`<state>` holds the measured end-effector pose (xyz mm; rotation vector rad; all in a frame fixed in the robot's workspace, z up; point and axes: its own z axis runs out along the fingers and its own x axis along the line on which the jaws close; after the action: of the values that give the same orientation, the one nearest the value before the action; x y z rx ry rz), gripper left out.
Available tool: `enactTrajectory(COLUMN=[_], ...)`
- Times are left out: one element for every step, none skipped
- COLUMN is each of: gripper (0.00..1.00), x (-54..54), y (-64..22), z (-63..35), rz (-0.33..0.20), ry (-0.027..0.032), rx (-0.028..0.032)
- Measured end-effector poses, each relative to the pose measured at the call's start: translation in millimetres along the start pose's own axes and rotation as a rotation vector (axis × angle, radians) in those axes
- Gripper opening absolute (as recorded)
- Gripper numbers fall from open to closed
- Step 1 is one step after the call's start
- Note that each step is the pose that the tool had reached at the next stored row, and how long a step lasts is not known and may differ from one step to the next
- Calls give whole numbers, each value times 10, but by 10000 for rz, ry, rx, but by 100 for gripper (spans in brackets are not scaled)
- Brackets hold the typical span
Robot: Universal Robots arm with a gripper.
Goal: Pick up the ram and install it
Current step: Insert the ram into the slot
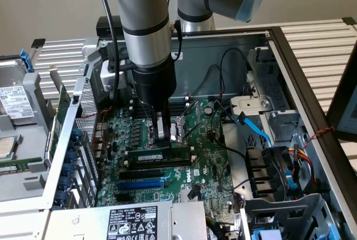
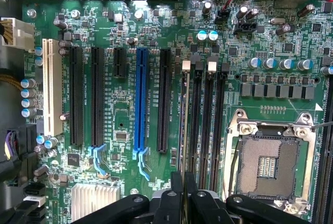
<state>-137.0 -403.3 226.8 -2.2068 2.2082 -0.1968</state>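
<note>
- The ram (image 1: 152,155) stands on its long edge over the motherboard (image 2: 125,130), lined up with the memory slot farthest from the processor socket (image 2: 270,164). The wrist view shows it edge-on as a thin pale line (image 2: 185,130).
- The jaws are pressed nearly together, pinching the ram by its top edge near the middle. I cannot tell whether it is seated in the slot.
- Handling, as a judgement: the stick looks light, thin and stiff, but brittle if bent. Its chips and lower contact edge are best left untouched, so the bare top edge or short ends are the safe places to hold it.
- Room is tight. Empty memory slots (image 2: 209,125) with white end clips (image 2: 212,66) lie just beside it on one side, and a black expansion slot (image 2: 164,99) on the other.
- The blue slot (image 2: 140,99) sits further off.
- Loose black cables (image 1: 237,159) cross the board near the socket, apart from the ram.
</note>
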Motion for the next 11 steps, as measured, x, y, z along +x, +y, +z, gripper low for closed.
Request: enactTrajectory(gripper=[13, 13, 13, 13, 13, 13, 13, 15, 15, 22, 22], x=[0, -1, -1, -1, -2, -2, -2, -3, -3, -3, -3], y=[0, 1, 1, 2, 3, 6, 11, 13, 15, 16, 18], z=[4, 8, 13, 18, 23, 26, 26, 27, 27, 28, 27], rz=[0, -1, -2, -4, -4, -4, -3, -4, -9, -17, -24], ry=[0, 0, 0, 1, 0, 1, 2, 2, 0, 0, 0], rx=[0, 0, 0, 0, 1, 1, -6, -23, -72, -166, -257])
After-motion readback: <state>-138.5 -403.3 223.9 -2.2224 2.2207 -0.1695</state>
